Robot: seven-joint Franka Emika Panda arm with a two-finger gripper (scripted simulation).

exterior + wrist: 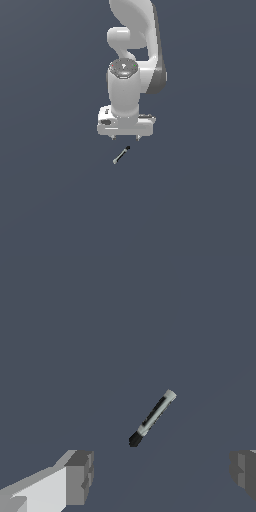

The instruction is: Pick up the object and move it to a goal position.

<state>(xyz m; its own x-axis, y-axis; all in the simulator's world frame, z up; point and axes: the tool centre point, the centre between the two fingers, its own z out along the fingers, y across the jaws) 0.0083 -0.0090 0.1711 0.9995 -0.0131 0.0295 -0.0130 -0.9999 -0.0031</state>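
The object (121,155) is a tiny thin rod with a grey shaft and a black tip. It lies on the dark floor, slanted, just in front of my gripper (125,137) in the exterior view. The wrist view shows the rod (152,418) lying diagonally, apart from both fingers. My fingers (79,477) stand wide apart with nothing between them, so the gripper is open and empty. The rod lies outside the gap between the fingers.
The white arm (132,55) rises behind the gripper in the exterior view. The floor (50,200) is a plain dark grey-blue surface. No other objects show.
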